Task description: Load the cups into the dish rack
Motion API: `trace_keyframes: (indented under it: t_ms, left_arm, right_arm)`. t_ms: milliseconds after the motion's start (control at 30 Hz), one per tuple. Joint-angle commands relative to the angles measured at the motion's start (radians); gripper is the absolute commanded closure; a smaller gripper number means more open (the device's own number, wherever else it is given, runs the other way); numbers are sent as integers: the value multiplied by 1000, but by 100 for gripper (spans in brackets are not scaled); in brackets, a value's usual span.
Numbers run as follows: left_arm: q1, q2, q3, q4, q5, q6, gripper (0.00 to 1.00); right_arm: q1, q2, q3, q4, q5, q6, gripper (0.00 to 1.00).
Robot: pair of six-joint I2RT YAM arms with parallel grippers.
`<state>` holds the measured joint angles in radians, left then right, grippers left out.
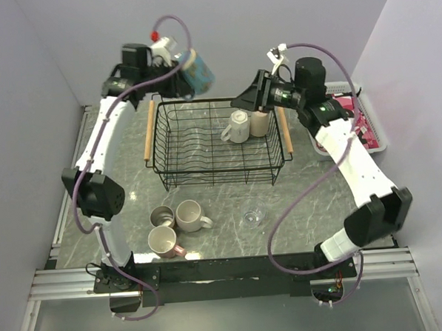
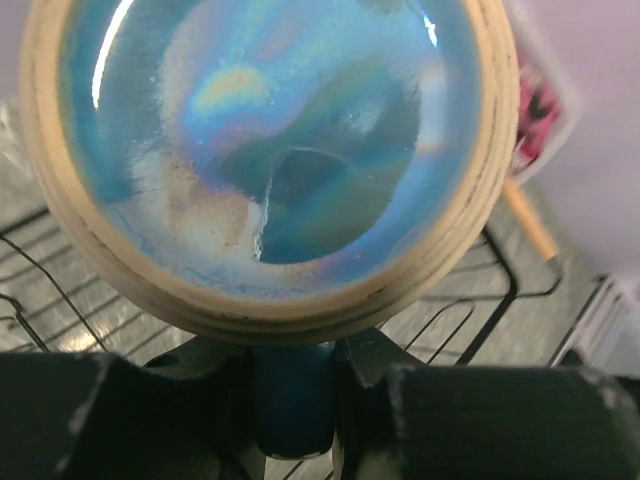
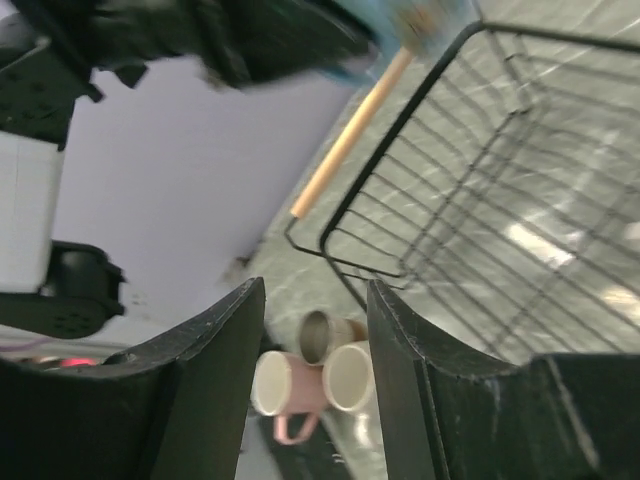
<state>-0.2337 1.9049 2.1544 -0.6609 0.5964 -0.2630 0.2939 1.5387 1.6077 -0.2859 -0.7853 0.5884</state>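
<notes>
My left gripper (image 1: 177,70) is shut on the handle (image 2: 290,385) of the blue mug (image 1: 195,72), held high over the back left corner of the black wire dish rack (image 1: 161,150). The mug's glazed base (image 2: 270,150) fills the left wrist view. My right gripper (image 1: 241,101) hangs open and empty over the rack's back right. A white mug (image 1: 236,126) and a tan cup (image 1: 259,123) sit inside the rack. On the table in front lie a steel cup (image 1: 161,216), a white mug (image 1: 189,215), a pink mug (image 1: 164,242) and a clear glass (image 1: 253,216).
A white basket (image 1: 375,144) with pink cloth stands right of the rack, beside the right arm. The rack's wooden handles (image 1: 150,131) run along both its short sides. Grey walls close in at the back and sides.
</notes>
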Motion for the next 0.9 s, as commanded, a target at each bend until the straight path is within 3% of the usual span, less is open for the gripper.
trace_keyframes:
  t_ms: [0,467,867]
  left_arm:
    - [-82,5,47,21,-101,162,99]
    - [-139,118,75,32,-211,200,99]
    - [-138,92,-80,99,-247,298,99]
  right_arm:
    - [-7,-94,-40,-147,129,-189,46]
    - [-38,-190,-114,-223,251,-272,44]
    - [-58,-187,-117,-213,261,-225,44]
